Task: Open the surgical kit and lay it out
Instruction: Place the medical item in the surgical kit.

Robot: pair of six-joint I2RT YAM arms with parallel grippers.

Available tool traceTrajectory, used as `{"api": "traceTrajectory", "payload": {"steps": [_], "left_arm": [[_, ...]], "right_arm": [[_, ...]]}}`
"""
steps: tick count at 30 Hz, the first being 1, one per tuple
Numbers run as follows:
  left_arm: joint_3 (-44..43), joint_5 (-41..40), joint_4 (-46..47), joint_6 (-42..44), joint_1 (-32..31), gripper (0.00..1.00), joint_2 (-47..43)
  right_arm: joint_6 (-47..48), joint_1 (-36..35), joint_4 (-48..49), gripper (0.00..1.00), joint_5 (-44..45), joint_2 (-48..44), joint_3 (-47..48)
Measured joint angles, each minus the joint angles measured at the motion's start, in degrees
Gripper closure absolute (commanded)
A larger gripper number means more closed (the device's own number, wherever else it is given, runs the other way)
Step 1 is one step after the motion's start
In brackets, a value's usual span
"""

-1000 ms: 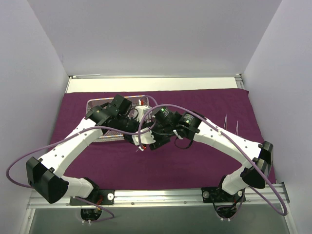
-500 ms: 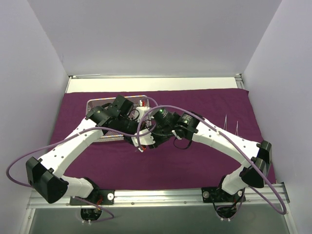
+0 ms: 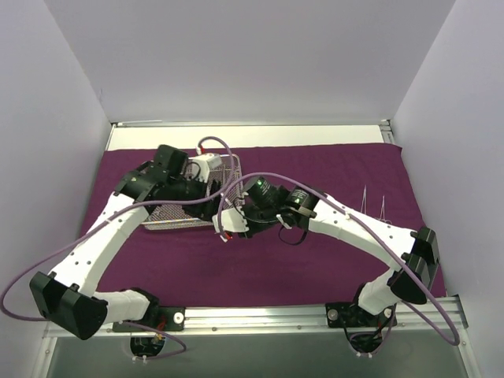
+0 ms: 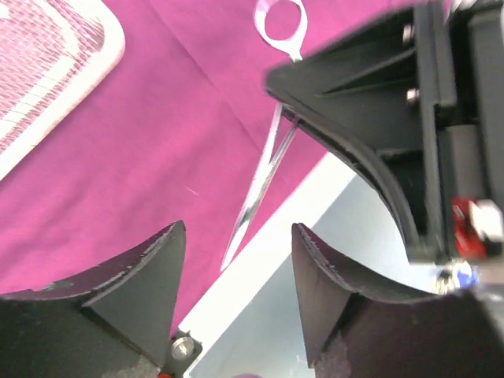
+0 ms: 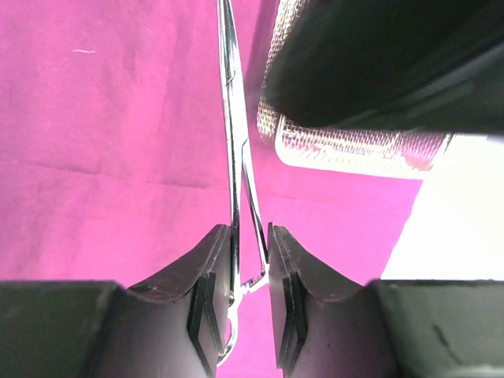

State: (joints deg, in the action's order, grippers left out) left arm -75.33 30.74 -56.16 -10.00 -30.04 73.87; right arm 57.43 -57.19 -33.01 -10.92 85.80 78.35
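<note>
The dark purple cloth (image 3: 331,252) lies spread over the table. At its left stands the silver mesh tray (image 3: 169,214), partly hidden under my left arm. My right gripper (image 5: 247,230) is shut on the silver forceps (image 5: 233,142) near their ring handles, and the tips point away over the cloth. In the top view this gripper (image 3: 224,230) hangs just off the tray's right end. My left gripper (image 4: 238,228) is open with nothing between its fingers. It hovers over the tray's right part (image 3: 214,169). From there I see the forceps (image 4: 260,177) held apart from it.
Two thin silver tweezers (image 3: 366,197) lie on the cloth at the right. A white strip of table (image 3: 252,135) runs behind the cloth. White walls close in the back and both sides.
My left gripper has opened, let go of the forceps and drawn back up and left over the tray. My right gripper has closed on the forceps' handles and shifted slightly left.
</note>
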Motion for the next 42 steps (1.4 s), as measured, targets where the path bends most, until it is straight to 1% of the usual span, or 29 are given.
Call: {"api": "traceTrajectory", "payload": {"steps": [4, 7, 10, 13, 17, 21, 25, 32, 36, 40, 42], "left_arm": [[0.0, 1.3, 1.4, -0.1, 7.4, 0.33, -2.8], [0.2, 0.9, 2.0, -0.8, 14.7, 0.33, -4.8], [0.2, -3.4, 1.9, -2.7, 20.9, 0.33, -5.4], [0.2, -6.0, 1.8, -4.5, 23.6, 0.34, -4.3], [0.2, -7.3, 1.9, -5.8, 24.9, 0.34, -1.4], [0.2, -7.5, 2.0, -6.3, 25.0, 0.36, 1.4], [0.2, -6.1, 2.8, -7.1, 25.2, 0.36, 2.5], [0.2, -3.5, 3.8, -7.9, 25.2, 0.37, 3.2], [0.4, -1.9, 4.6, -8.5, 25.2, 0.37, 4.0], [0.5, 0.1, 5.6, -9.0, 25.2, 0.37, 4.8], [0.8, 0.9, 6.3, -9.1, 25.2, 0.37, 5.2]], "right_arm": [[-2.7, 1.0, 0.3, 1.0, 1.1, -0.1, -1.2], [-6.2, 2.9, 1.3, 1.0, 1.5, -0.2, -2.7], [-11.1, 6.4, 4.0, 1.0, 1.9, -1.5, -6.6], [-17.7, 11.5, 5.9, 1.0, 2.1, -2.5, -9.3], [-26.9, 18.7, 9.1, 1.0, 1.7, -2.9, -10.4], [-37.5, 26.0, 12.6, 1.0, 0.1, -4.4, -13.4], [-46.1, 35.6, 13.5, 1.0, -3.5, -4.4, -15.1], [-59.8, 49.5, 16.7, 1.0, -7.8, -4.4, -20.4], [-62.8, 56.2, 17.6, 1.0, -8.7, -3.1, -22.8], [-61.6, 61.1, 17.8, 1.0, -11.5, -0.2, -22.9], [-60.1, 62.2, 17.8, 1.0, -12.7, 1.4, -22.8]]}}
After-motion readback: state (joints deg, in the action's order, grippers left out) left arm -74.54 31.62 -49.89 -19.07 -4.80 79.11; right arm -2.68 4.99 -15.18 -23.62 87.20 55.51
